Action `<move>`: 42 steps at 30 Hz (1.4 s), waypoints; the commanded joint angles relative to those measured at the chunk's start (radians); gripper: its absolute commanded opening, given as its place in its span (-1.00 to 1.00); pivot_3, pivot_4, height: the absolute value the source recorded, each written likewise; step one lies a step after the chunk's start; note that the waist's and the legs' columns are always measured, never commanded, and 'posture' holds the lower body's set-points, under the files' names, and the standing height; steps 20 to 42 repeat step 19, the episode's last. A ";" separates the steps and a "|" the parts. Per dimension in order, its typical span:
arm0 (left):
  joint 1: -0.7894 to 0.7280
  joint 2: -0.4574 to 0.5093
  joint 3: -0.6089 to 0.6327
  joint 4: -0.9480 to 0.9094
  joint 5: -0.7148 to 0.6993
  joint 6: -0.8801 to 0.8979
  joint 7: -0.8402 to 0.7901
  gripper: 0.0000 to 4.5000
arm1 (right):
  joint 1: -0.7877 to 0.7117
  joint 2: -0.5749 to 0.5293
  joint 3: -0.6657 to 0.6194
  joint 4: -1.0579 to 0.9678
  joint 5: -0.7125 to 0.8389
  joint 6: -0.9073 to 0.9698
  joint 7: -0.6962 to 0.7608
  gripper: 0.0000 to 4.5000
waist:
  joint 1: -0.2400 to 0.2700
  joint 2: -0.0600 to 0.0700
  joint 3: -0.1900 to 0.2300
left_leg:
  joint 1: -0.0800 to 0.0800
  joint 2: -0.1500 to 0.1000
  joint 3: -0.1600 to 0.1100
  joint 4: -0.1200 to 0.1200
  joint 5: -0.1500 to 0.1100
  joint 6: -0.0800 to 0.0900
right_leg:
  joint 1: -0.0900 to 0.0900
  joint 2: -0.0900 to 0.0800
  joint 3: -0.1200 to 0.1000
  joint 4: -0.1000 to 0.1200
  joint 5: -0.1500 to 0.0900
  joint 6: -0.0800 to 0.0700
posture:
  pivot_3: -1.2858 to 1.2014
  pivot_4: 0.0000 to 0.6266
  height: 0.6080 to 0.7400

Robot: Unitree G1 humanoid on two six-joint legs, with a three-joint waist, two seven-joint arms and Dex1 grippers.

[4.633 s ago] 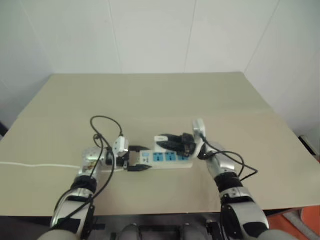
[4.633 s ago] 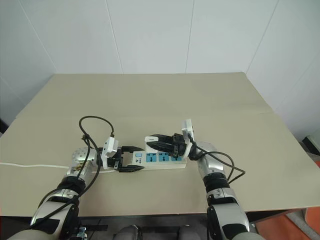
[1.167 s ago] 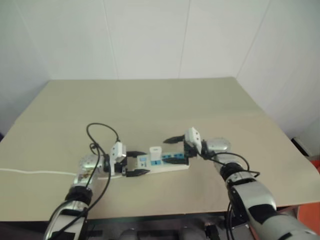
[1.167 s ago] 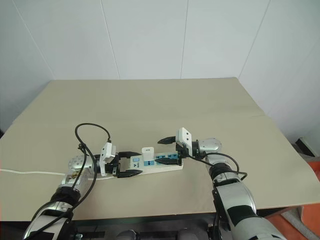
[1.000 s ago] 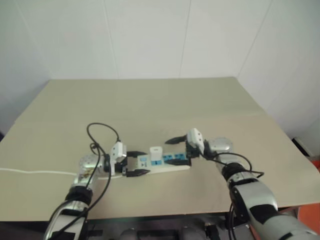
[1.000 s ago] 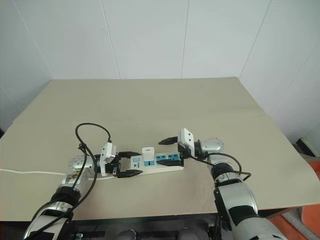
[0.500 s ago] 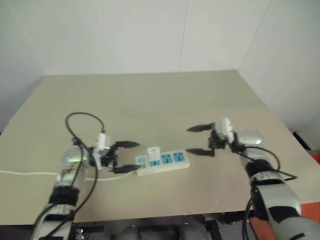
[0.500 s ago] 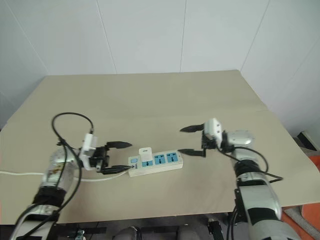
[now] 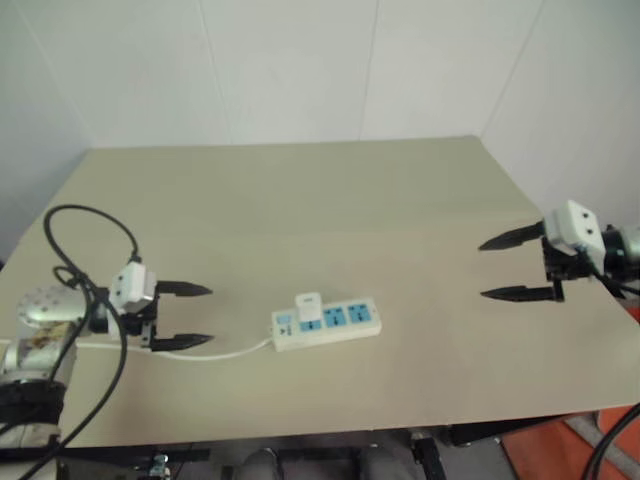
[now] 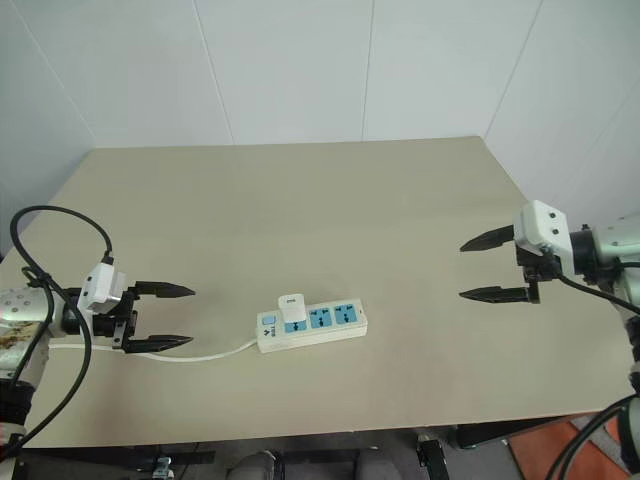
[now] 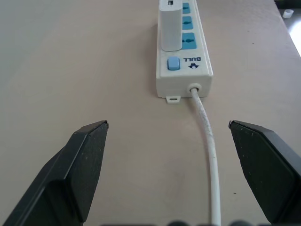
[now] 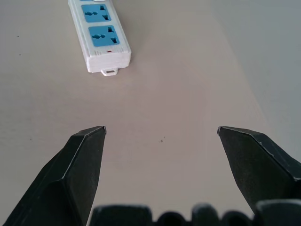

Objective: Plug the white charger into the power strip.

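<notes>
Nearest edge of the table [image 10: 300, 420] is bare tan board. Just beyond it, centre, the power strip [image 10: 312, 327] lies flat, long axis roughly 9-to-3, its thin cord [image 10: 215, 354] trailing off toward 9. The white charger [image 10: 291, 308] stands upright in the socket nearest the switch panel, at the strip's 9 o'clock end; other blue faces vacant.

L gripper [image 10: 158, 317] sits at 9 o'clock of the strip, well apart, fingers spread wide, nothing between them; the cord passes between them in its wrist view. R gripper [image 10: 488, 266] at about 2 o'clock of the strip, well apart, spread wide too, nothing held.

Judgement: plug-in looks done; step in hand = clearing away. Doing it well:
- keep both arms moving outward, off the strip & cord; L fingers are close to the cord, so lift before any sweep.
- don't re-close near the charger.
- check seating: charger looks square to the strip face in L wrist view [image 11: 170, 24], prongs hidden, so full depth can't be confirmed.
</notes>
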 commanded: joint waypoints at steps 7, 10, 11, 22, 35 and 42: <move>0.014 -0.014 0.013 -0.042 -0.018 0.009 0.040 0.99 | 0.050 0.013 -0.084 -0.088 0.001 0.080 0.046 1.00 | 0.005 0.000 0.000 | 0.000 0.000 0.000 0.001 0.000 0.000 | 0.000 0.000 0.000 0.001 0.000 0.000 | 0.03 -0.52 1.00; 0.012 -0.016 0.013 -0.038 -0.015 0.007 0.047 0.99 | 0.070 0.017 -0.102 -0.107 0.001 0.098 0.043 1.00 | 0.007 0.000 0.000 | -0.001 0.000 0.000 0.001 0.000 0.000 | 0.000 0.000 0.000 0.001 0.000 0.001 | 0.03 -0.52 1.00; 0.011 -0.016 0.013 -0.037 -0.018 0.008 0.045 0.99 | 0.075 0.018 -0.107 -0.109 -0.001 0.100 0.043 1.00 | 0.008 0.000 0.000 | -0.001 0.000 0.000 0.001 0.000 0.000 | 0.000 0.000 0.000 0.001 0.000 0.001 | 0.03 -0.52 1.00; -0.004 -0.026 0.011 -0.031 -0.035 0.024 0.030 0.99 | 0.087 0.037 -0.138 -0.101 -0.018 0.099 0.043 1.00 | 0.008 0.000 0.000 | 0.000 0.000 0.000 0.002 0.000 0.000 | 0.000 0.000 0.000 0.002 0.000 0.001 | 0.03 -0.52 1.00; -0.004 -0.026 0.011 -0.031 -0.035 0.024 0.030 0.99 | 0.087 0.037 -0.138 -0.101 -0.018 0.099 0.043 1.00 | 0.008 0.000 0.000 | 0.000 0.000 0.000 0.002 0.000 0.000 | 0.000 0.000 0.000 0.002 0.000 0.001 | 0.03 -0.52 1.00; -0.004 -0.026 0.011 -0.031 -0.035 0.024 0.030 0.99 | 0.087 0.037 -0.138 -0.101 -0.018 0.099 0.043 1.00 | 0.008 0.000 0.000 | 0.000 0.000 0.000 0.002 0.000 0.000 | 0.000 0.000 0.000 0.002 0.000 0.001 | 0.03 -0.52 1.00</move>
